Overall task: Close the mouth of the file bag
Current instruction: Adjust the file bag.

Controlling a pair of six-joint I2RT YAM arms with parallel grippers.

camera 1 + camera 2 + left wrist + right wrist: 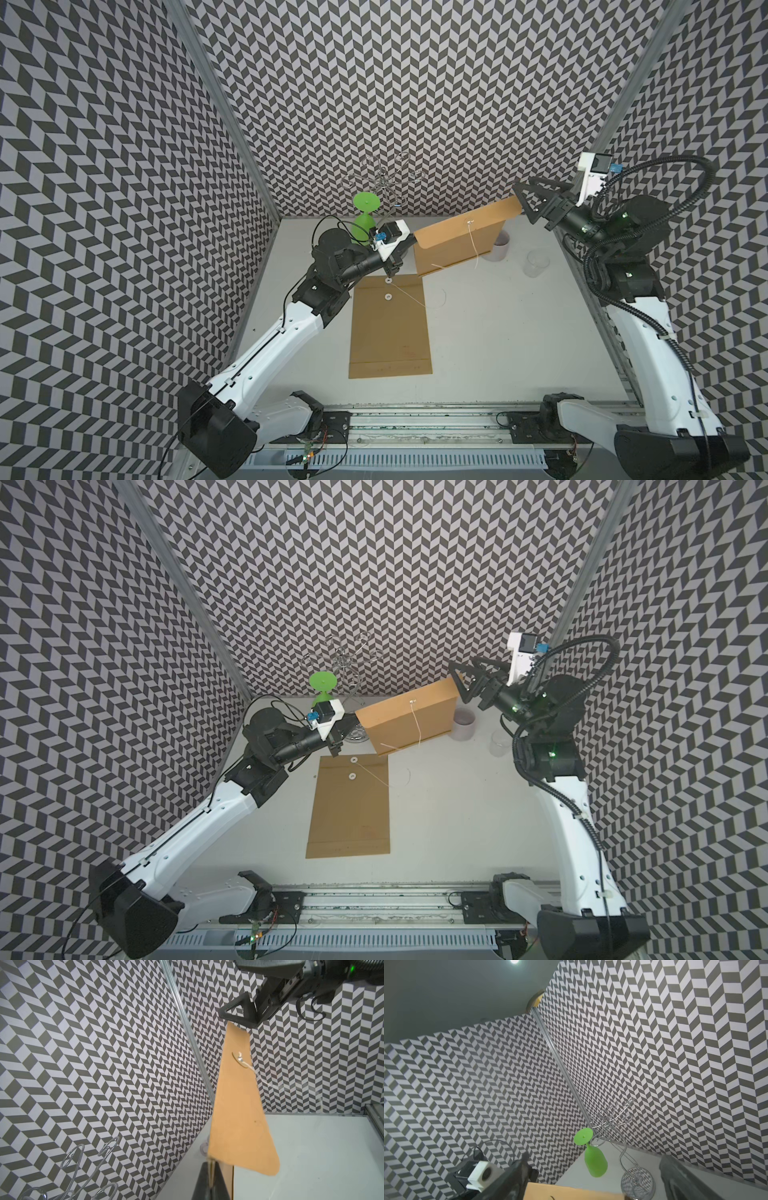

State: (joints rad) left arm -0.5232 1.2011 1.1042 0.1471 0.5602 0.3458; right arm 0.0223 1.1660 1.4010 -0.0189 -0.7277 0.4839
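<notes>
Black left gripper [211, 1165] fingers, at the bottom edge of the left wrist view, are pinched on one corner of the raised bag [461, 245]. It hangs tilted off the table [498, 332], just right of centre in both top views. The right gripper [525, 203] stands spread at its far upper corner, clamping nothing. The kraft paper looks light, matte, fairly stiff and easily creased, best taken by an edge. A thin white string [476, 245] dangles limp from its round button [469, 222]. A flat bag [388, 332] lies below centre.
</notes>
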